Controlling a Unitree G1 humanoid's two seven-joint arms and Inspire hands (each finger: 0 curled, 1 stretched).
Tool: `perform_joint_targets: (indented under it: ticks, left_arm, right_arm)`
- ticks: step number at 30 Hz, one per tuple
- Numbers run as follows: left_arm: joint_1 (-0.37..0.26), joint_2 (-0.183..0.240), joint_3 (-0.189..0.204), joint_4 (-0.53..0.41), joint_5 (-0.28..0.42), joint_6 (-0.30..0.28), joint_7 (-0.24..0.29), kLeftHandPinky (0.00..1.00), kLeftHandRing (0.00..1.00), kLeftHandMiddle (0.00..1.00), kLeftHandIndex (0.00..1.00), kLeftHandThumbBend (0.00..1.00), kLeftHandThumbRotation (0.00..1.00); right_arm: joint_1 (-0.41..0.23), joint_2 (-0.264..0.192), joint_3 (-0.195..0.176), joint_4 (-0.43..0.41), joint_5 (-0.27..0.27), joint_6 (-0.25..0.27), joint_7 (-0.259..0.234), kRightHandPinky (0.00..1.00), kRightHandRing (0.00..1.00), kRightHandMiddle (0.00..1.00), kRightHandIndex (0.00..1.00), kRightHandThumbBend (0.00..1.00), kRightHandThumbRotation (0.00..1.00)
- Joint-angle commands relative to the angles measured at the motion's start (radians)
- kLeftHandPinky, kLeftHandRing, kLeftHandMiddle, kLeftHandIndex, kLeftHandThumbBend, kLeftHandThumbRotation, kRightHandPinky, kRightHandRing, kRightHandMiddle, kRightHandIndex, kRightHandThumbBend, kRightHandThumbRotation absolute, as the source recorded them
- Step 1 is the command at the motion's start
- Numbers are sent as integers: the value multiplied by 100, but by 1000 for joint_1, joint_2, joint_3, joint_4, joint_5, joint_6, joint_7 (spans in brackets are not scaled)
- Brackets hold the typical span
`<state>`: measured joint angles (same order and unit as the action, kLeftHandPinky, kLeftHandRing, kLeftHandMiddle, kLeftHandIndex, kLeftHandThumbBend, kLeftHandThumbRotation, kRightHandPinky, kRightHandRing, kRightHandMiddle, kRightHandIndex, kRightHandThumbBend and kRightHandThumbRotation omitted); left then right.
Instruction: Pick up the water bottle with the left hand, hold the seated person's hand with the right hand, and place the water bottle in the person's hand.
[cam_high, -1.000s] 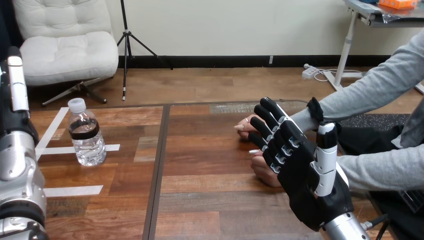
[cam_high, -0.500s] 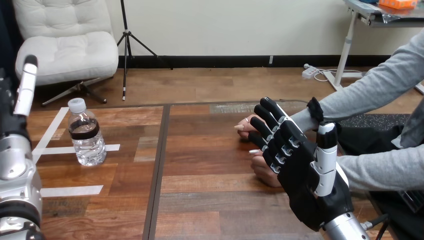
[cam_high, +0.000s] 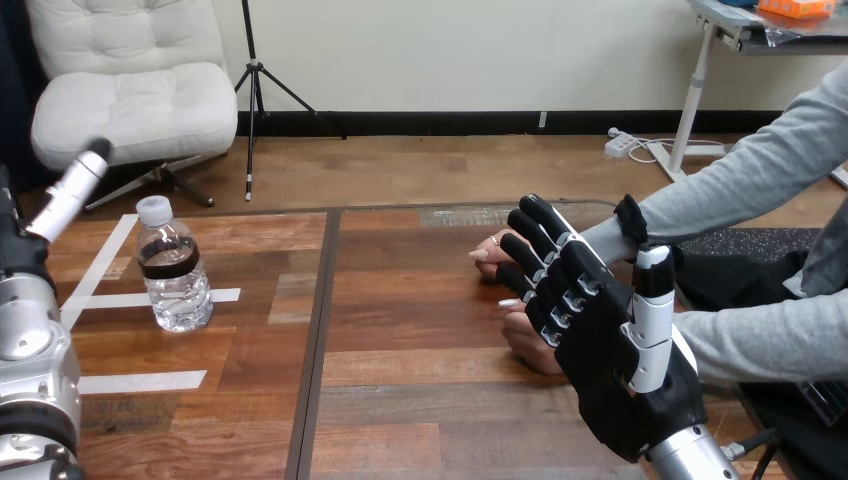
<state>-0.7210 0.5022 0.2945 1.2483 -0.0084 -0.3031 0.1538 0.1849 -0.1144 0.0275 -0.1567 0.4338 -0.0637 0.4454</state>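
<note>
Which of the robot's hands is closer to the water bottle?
The left. The left hand is up and left of the bottle, not touching it. The right hand is far off to its right, by the person's hands.

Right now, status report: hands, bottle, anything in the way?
Left hand raised beside water bottle, apart. Bottle upright on table, untouched. Right hand open, fingers straight over the person's hands, no grip. Nothing blocking the bottle.
</note>
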Motion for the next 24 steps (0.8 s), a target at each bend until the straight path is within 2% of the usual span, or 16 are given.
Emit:
perform_joint_targets:
  ticks: [1, 8, 24]
  left_arm:
    - [-72, 25, -25, -12, 19, -3, -8, 99, 100, 100, 100, 100, 11]
    - [-71, 26, -31, -14, 22, 0, -14, 98, 100, 100, 100, 100, 3]
    - [-63, 25, -37, -20, 22, -1, -46, 98, 100, 100, 100, 100, 0]
  right_arm:
    - [-51, 12, -8, -42, 14, -13, 9, 100, 100, 99, 96, 92, 100]
    - [-50, 12, -7, -46, 14, -9, 6, 100, 100, 99, 96, 92, 100]
    - [-51, 12, -6, -45, 8, -11, 3, 100, 100, 98, 96, 92, 100]
